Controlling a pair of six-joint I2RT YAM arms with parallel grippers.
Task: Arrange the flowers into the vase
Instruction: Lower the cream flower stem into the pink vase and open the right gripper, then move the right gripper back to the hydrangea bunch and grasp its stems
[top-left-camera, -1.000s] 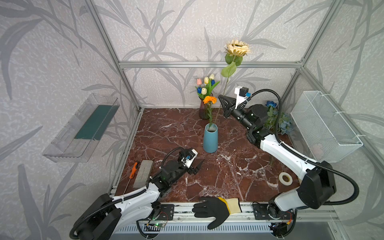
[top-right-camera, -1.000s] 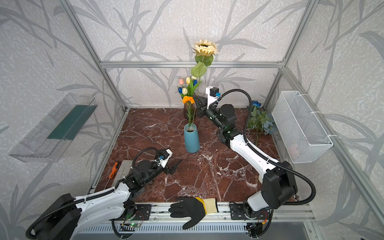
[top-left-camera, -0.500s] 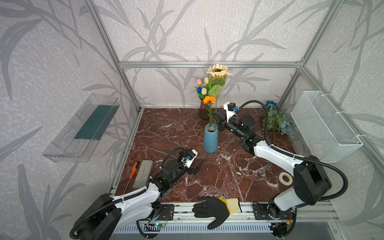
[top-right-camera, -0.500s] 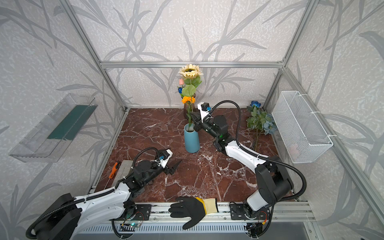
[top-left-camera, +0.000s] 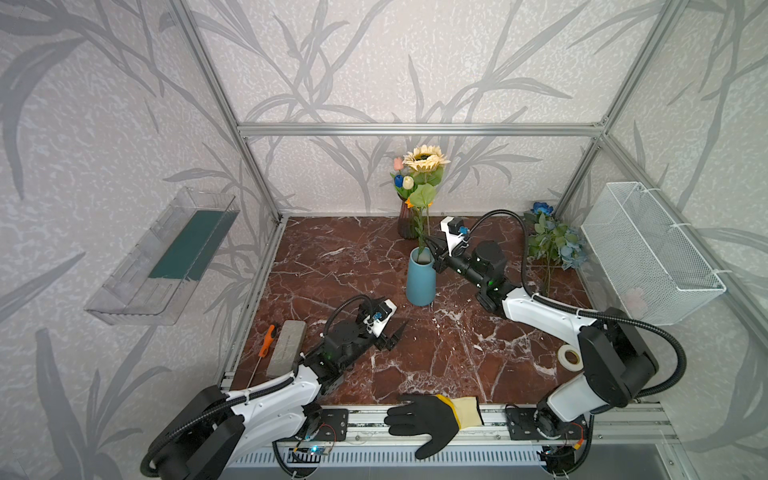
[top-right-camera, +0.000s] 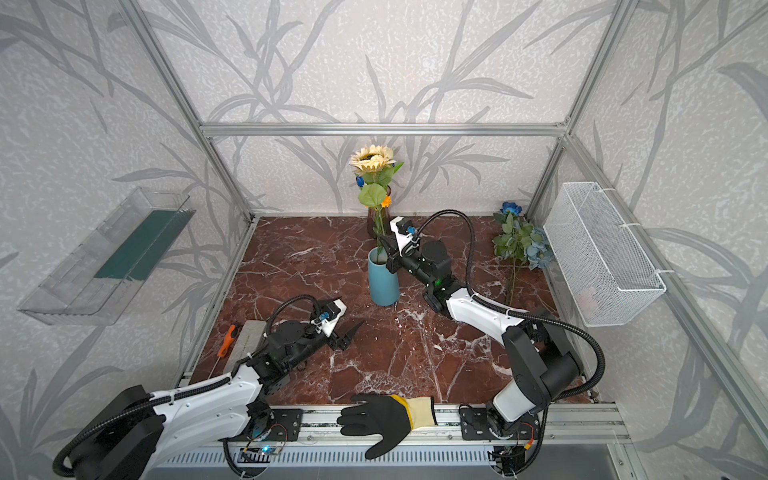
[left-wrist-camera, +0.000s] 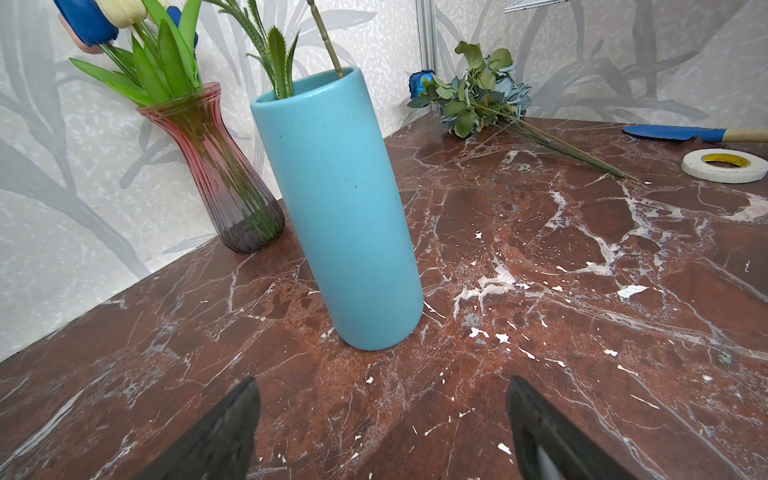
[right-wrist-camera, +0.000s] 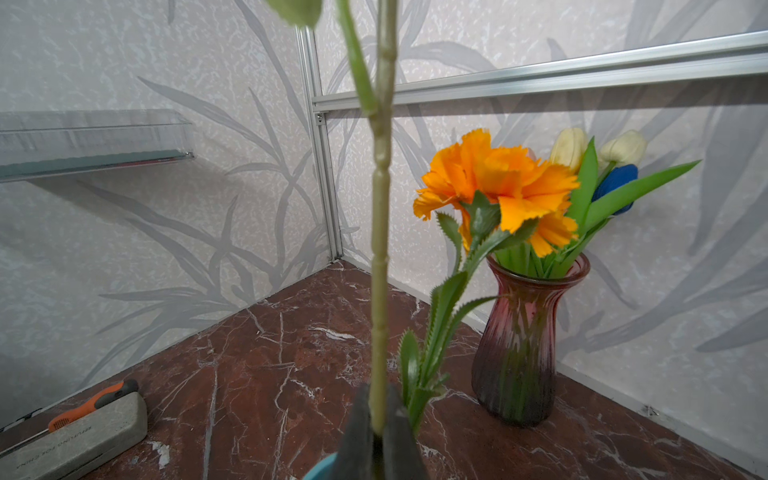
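Note:
The blue vase (top-left-camera: 420, 276) (top-right-camera: 383, 278) (left-wrist-camera: 336, 208) stands mid-table with an orange marigold (right-wrist-camera: 498, 183) in it. My right gripper (top-left-camera: 432, 245) (right-wrist-camera: 377, 399) is shut on the stem (right-wrist-camera: 380, 208) of the cream daisy (top-left-camera: 424, 158) (top-right-camera: 372, 157), just above the vase's mouth. The stem's lower end enters the vase. A deep-blue rose (top-left-camera: 541, 208) and a dusty-blue bunch (top-left-camera: 557, 245) (left-wrist-camera: 486, 99) lie at the back right. My left gripper (top-left-camera: 397, 332) (left-wrist-camera: 380, 382) is open and empty, low in front of the vase.
A red glass vase (top-left-camera: 407, 226) (right-wrist-camera: 519, 353) of tulips (left-wrist-camera: 104, 20) stands behind the blue one. A tape roll (top-left-camera: 568, 357), a glove (top-left-camera: 432, 419), a grey block (top-left-camera: 286, 343) and an orange screwdriver (top-left-camera: 266, 340) lie near the front. A wire basket (top-left-camera: 648, 249) hangs on the right wall.
My right gripper has come down and to the left with the daisy, bringing its stem into the blue vase's mouth. The left arm has stayed still.

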